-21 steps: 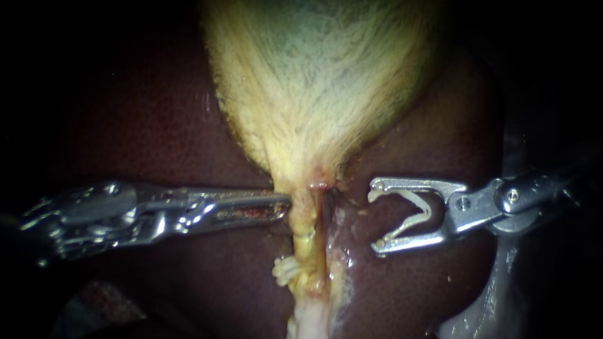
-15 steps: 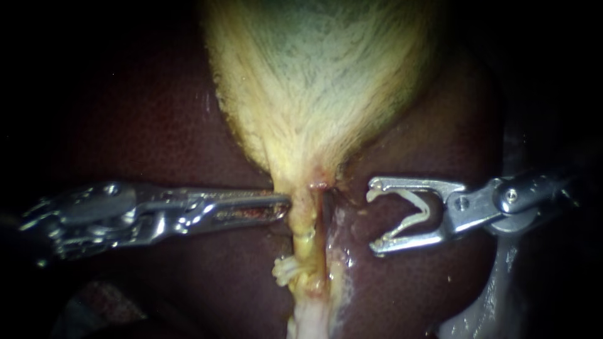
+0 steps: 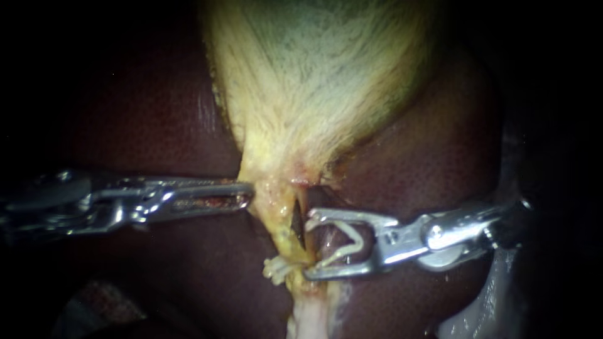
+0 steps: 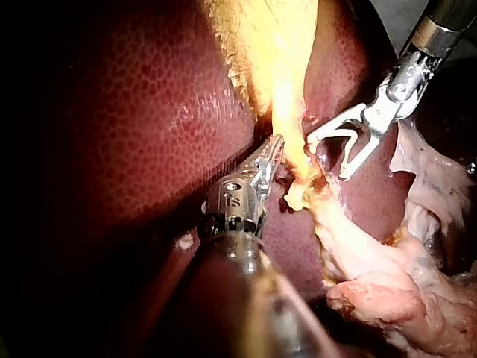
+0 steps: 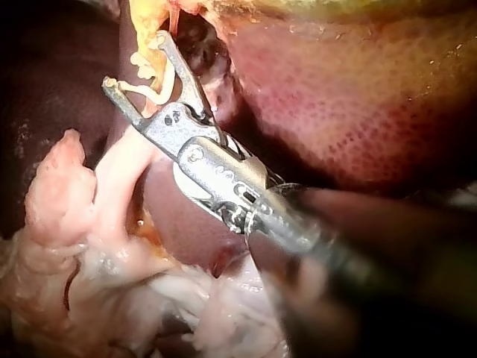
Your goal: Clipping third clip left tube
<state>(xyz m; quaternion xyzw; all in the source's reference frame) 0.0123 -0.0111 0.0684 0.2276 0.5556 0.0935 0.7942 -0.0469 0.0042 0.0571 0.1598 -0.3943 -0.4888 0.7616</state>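
- Endoscope view: one yellow gallbladder [image 3: 314, 81] is seen lying on one dark red liver [image 3: 144, 138]. Two instruments are counted.
- The left instrument [image 3: 245, 194] is brought in from the left. Its two jaws are pressed close together, and the edge of the gallbladder's thin end is pinched at their tip.
- The right instrument [image 3: 309, 245] is brought in from the right. Its two jaws are held wide apart. One open clip [image 3: 355, 238], white and bent like a V, is held between them and touched by both.
- The left tube [image 3: 279, 229] is seen as a yellow strand under the gallbladder, with a dark slit beside it. The right jaw tips are placed just beside it. Whether the tube is inside them cannot be told.
- One white lump, a closed clip [image 3: 274, 270], is seen on the tube by the lower jaw tip. How many clips are in the lump cannot be told.
- Left wrist view: both instruments are seen, with the tube between their tips. Pale loose tissue [image 4: 387, 276] is spread under the right one.
- Right wrist view: only the right instrument is seen. Yellow tissue is seen between its two jaw tips.
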